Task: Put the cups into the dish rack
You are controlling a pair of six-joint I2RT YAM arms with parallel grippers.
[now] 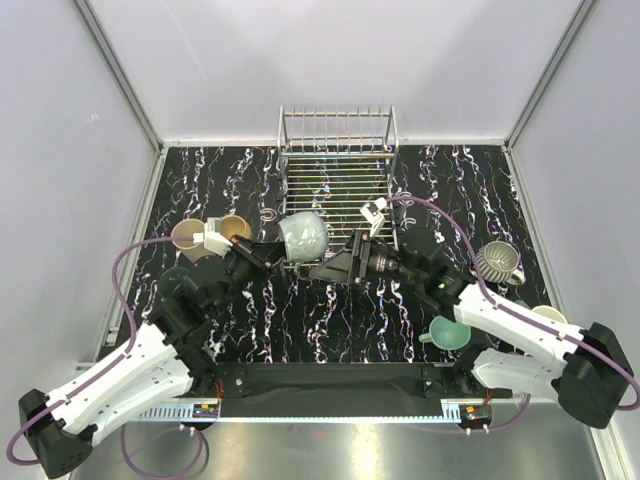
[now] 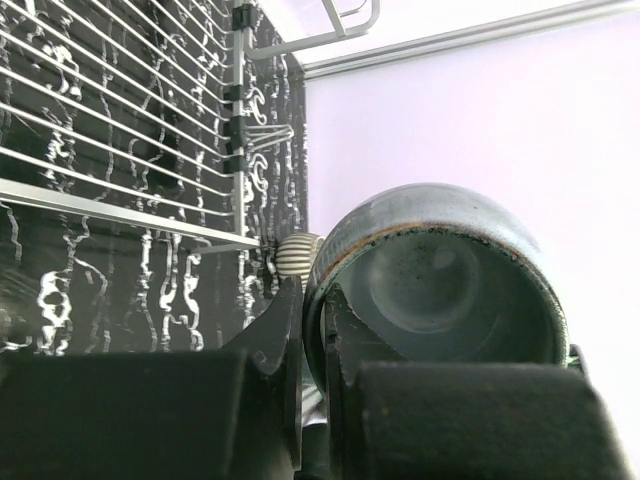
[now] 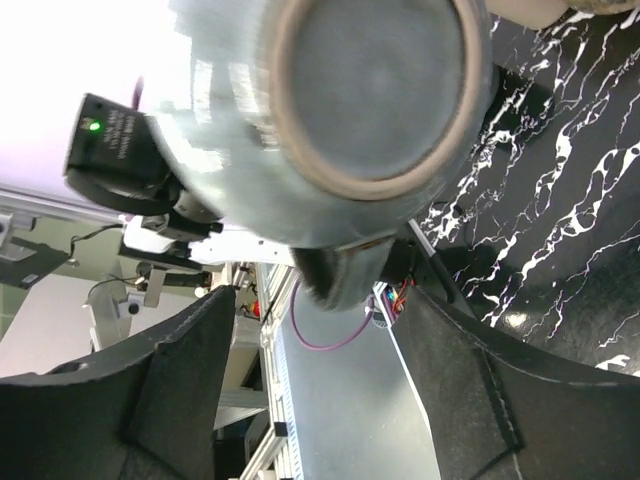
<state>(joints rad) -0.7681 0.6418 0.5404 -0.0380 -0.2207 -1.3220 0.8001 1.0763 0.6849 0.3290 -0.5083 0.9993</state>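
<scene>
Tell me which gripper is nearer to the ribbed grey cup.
Right. The right gripper is left of the ribbed grey cup; the left gripper, holding a grey-green cup, is farther left.

Dish rack (image 1: pixel 337 125): bright silver wire, metal. Grey-green cup (image 1: pixel 303 235): glazed ceramic, glossy; bare matt base ring. Table (image 1: pixel 320 320): black white-veined surface, smooth.

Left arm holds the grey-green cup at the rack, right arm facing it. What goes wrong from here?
1. The left end effector pinches the grey-green cup by its rim only; it may pivot or slip.
2. The right end effector stands open at the cup's base; a release before it closes could drop the cup near the dish rack's front edge.
</scene>
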